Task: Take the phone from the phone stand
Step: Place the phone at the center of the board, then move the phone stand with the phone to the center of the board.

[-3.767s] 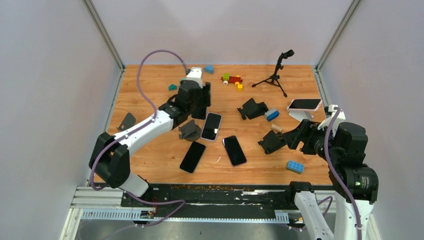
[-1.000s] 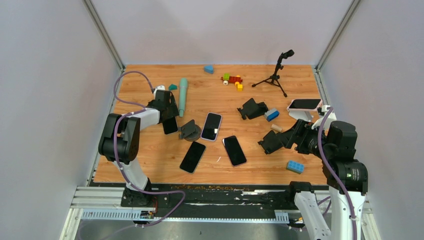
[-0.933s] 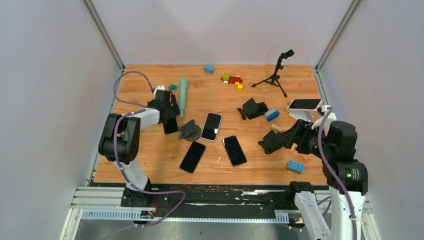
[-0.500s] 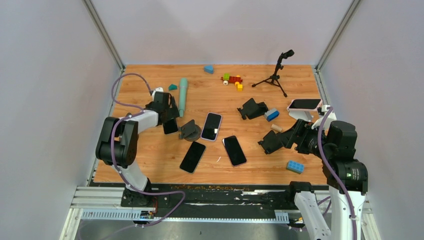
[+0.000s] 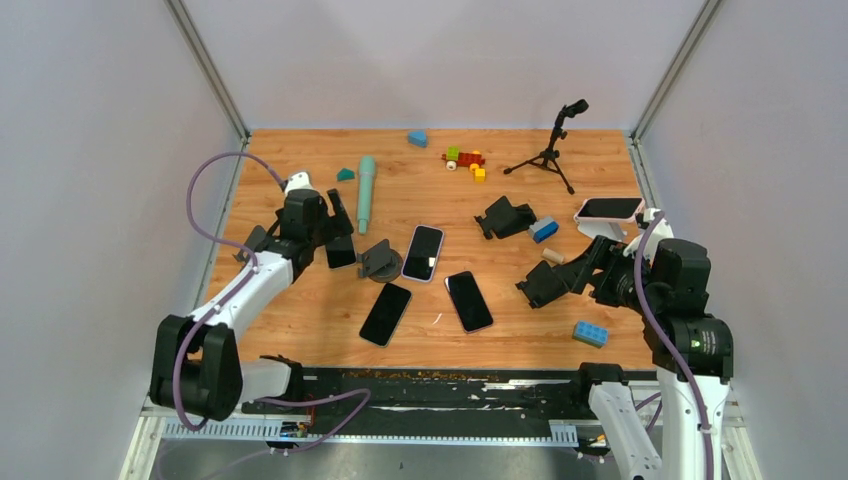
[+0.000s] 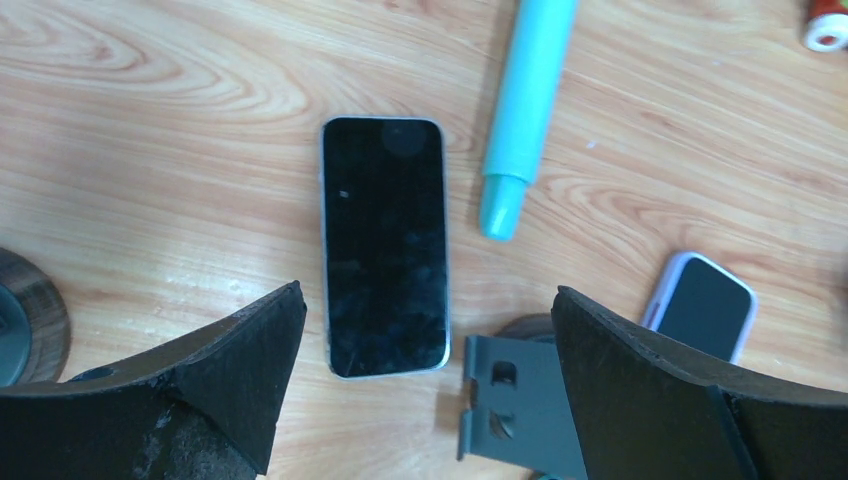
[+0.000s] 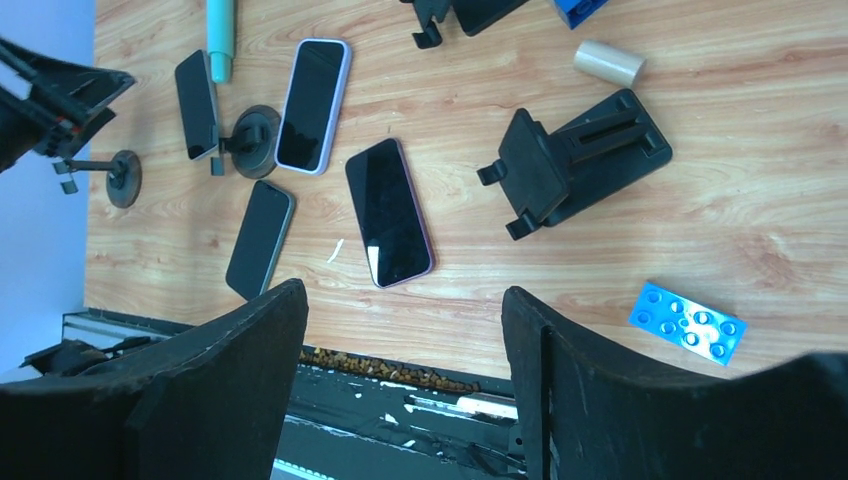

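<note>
A pink-cased phone (image 5: 608, 208) rests tilted on a white stand (image 5: 603, 231) at the right edge, behind my right gripper (image 5: 588, 270). It is out of both wrist views. My right gripper (image 7: 400, 300) is open and empty, hovering above the table's right side. My left gripper (image 5: 333, 215) is open and empty above a black phone (image 5: 340, 251) that lies flat beside an empty grey stand (image 5: 378, 260). In the left wrist view my left gripper (image 6: 428, 296) hangs over that black phone (image 6: 385, 245), with the grey stand (image 6: 520, 400) to its right.
Three more phones (image 5: 423, 252) (image 5: 386, 313) (image 5: 468, 300) lie flat mid-table. Black stands (image 5: 543, 285) (image 5: 505, 216), a teal pen (image 5: 365, 192), a blue brick (image 5: 590, 333), a small tripod (image 5: 548, 150) and toy bricks (image 5: 465, 160) are scattered around. Another small stand (image 5: 255, 243) sits at the left.
My left arm has swung from mid-table to the left; the black phone now lies uncovered beside the grey stand. In the last half second the gripper drew back left. The right arm barely moved.
</note>
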Robot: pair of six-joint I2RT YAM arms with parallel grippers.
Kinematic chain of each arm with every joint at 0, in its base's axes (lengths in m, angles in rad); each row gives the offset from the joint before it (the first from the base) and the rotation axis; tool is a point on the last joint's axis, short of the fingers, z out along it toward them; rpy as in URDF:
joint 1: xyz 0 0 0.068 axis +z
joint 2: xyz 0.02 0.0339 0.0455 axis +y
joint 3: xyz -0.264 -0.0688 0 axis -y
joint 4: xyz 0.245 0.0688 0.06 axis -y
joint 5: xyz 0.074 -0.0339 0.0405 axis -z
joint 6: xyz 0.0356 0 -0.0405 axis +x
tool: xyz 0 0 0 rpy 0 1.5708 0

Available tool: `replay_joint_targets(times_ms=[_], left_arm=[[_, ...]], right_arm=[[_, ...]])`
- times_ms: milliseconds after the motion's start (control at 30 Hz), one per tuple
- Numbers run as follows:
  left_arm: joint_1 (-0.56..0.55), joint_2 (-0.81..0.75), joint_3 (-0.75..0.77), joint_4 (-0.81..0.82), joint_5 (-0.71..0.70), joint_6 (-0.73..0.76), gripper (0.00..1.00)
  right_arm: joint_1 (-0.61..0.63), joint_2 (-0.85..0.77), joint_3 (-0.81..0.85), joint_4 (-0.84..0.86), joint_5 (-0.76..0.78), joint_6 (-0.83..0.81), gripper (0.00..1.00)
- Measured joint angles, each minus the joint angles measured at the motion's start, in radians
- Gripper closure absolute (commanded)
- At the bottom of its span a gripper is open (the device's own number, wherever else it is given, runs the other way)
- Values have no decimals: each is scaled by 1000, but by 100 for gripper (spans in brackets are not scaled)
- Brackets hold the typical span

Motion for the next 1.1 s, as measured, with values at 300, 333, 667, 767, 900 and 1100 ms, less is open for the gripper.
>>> replay_joint_targets(times_ms=[300, 333, 667, 767, 900, 1100], left_arm=[[-142, -65, 29, -50, 57, 40, 0], [-165, -65, 29, -53, 62, 48, 0], [-261, -69, 11, -71, 102, 118, 1], [-271, -99, -20, -90, 103, 124, 1], [-282, -161, -38, -150, 102, 124, 1], [-284, -254, -37, -236, 108, 129, 1]], right_arm=[[0, 5, -36, 2, 103, 70, 21], [0, 5, -38, 3, 111, 77, 21], [0, 66, -57, 76, 250, 262, 16], [-1, 114, -62, 116, 264, 338, 16], [-34, 180, -61, 186, 264, 429, 16], [-330, 266, -72, 306, 101, 529, 19]])
